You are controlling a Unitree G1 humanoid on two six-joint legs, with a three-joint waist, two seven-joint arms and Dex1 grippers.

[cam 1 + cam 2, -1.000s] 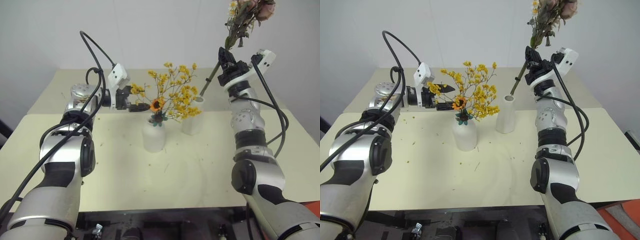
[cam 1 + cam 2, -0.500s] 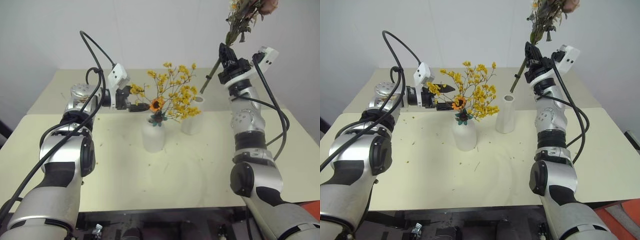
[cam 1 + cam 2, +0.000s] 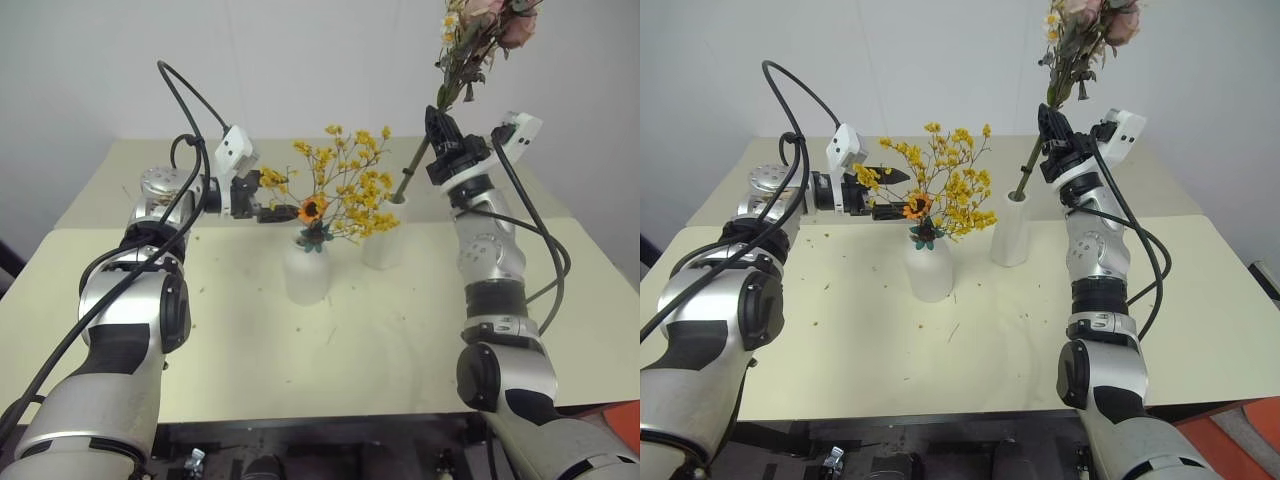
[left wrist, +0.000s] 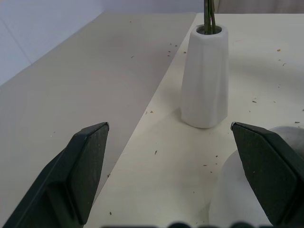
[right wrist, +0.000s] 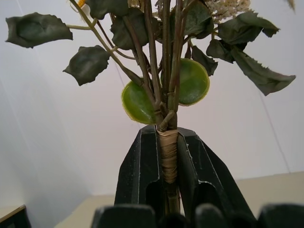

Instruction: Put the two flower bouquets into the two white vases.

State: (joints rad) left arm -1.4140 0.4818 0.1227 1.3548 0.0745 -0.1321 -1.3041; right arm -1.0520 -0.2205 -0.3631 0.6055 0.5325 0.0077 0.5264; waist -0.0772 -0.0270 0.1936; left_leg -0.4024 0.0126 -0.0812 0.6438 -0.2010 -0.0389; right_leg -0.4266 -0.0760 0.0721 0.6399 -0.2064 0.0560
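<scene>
- Right gripper [image 3: 1055, 135]: we are seeing its two black fingers [image 5: 142, 175] clamping the taped part of the stems of the pink rose bouquet [image 3: 1080, 45], well above the table [image 3: 1200, 300].
- We are seeing the rose blooms and dark green leaves standing high above that gripper, tilted to the robot's right, while the stems are running down and to the robot's left.
- We are finding the lower stem ends sitting inside the mouth of the tall white vase [image 3: 1012, 230] (the left wrist view is showing green stems [image 4: 208, 14] entering its opening).
- Left gripper [image 3: 890, 195]: we are seeing its fingers [image 4: 80, 166] standing wide apart and holding nothing, pointing roughly level toward the flowers.
- We are seeing this gripper hovering just beside the yellow-orange bouquet [image 3: 950, 185], with one finger close to the orange sunflower-like bloom [image 3: 918, 207]; we cannot tell whether it is touching.
- We are seeing that bouquet standing in the short round white vase [image 3: 929, 270], to the robot's left of the tall vase and slightly nearer the robot.
- We are noting small flecks of plant debris [image 3: 953, 331] lying scattered on the tabletop around both vases.
</scene>
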